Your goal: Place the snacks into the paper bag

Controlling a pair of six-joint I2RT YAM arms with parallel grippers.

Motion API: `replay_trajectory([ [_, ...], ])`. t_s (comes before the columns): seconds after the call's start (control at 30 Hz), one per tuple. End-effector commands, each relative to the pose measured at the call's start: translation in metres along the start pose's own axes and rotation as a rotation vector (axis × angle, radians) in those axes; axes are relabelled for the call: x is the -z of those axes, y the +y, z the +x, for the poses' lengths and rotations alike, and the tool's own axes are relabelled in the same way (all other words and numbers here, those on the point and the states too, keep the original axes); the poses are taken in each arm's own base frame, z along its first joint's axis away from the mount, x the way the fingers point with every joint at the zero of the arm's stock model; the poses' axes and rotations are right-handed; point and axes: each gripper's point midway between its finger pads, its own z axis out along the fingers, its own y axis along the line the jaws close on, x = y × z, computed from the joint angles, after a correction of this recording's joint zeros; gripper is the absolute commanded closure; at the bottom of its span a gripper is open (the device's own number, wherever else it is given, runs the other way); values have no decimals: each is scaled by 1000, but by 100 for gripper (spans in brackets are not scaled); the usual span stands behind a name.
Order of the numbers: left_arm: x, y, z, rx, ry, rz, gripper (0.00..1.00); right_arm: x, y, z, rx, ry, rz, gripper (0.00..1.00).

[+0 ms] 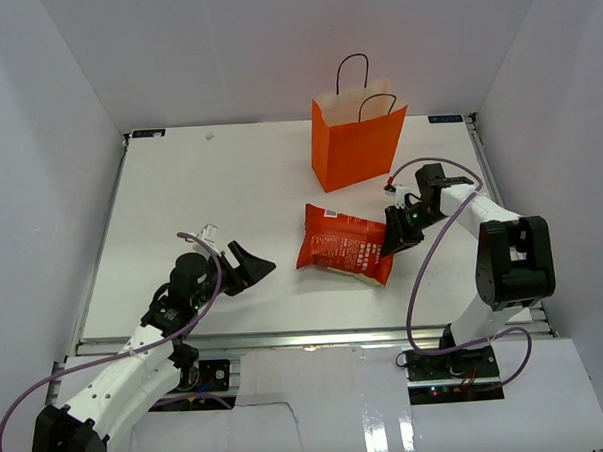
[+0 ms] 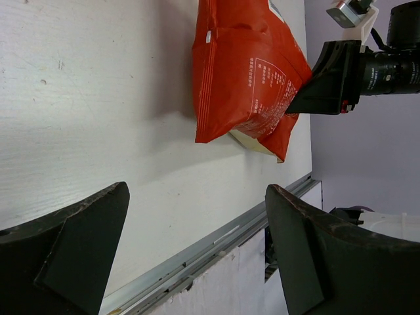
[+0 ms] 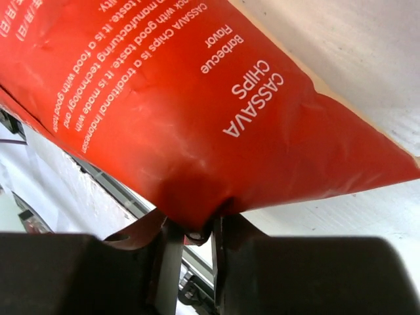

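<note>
Right wrist view, red-orange chip bag (image 3: 197, 111) lettered CASSAVA CHIPS, edge clamped in right jaws, left jaws apart

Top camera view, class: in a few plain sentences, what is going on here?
The right gripper is pinched shut on one edge of the red chip bag, which sits on the white table. The orange paper bag stands upright just beyond it, so the chips are not yet inside. The left gripper is open and empty, off to the left with its fingers pointing toward the chip bag.
</note>
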Motion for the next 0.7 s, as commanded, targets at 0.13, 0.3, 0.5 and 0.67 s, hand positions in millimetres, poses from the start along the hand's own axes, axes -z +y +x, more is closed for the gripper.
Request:
replay_trajectory([
  [0.13, -3, -5, -7, -15, -20, 16, 5, 13, 11, -18, 283, -94, -72, 92],
  [0.3, -4, -6, -8, -36, -25, 24, 5, 35, 39, -15, 593, -187, -166, 92],
  [0.5, -4, -2, -8, -51, -34, 21, 5, 62, 64, -16, 821, -257, -190, 92],
  [0.67, -7, -9, -13, -72, -53, 51, 5, 81, 82, -26, 934, -332, -185, 92],
])
